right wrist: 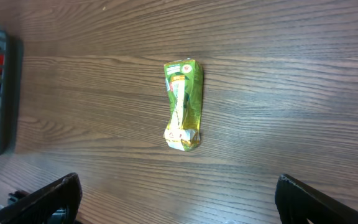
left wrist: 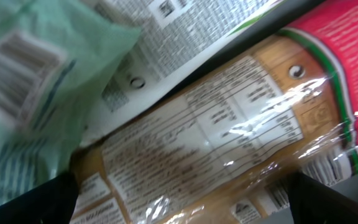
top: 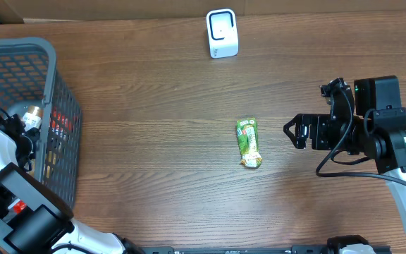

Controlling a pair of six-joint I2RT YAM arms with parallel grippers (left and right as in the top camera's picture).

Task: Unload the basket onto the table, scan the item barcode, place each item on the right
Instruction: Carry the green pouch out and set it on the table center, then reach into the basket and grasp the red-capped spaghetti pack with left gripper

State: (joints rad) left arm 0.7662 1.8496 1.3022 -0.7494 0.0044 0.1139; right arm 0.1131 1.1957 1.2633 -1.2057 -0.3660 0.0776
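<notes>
Dark wooden desk (top: 154, 106) holds the flat green foil pouch (top: 249, 142) mid-frame, below the white scanner (top: 222, 33). Right hand (top: 296, 132), open, hangs right of it; left hand (left wrist: 182, 194), open, sits inside the grey mesh basket (top: 62, 92). Slick foil could skid when pinched.

Right arm (top: 372, 134): black boxy joints and pincer (top: 292, 134), green lights, looping cable. Left arm (top: 20, 212): white links, black blocks

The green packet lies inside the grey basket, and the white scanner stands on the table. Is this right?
Not quite: the overhead view shows the green packet lying on the table, outside the grey basket. The white scanner does stand on the table.
</notes>
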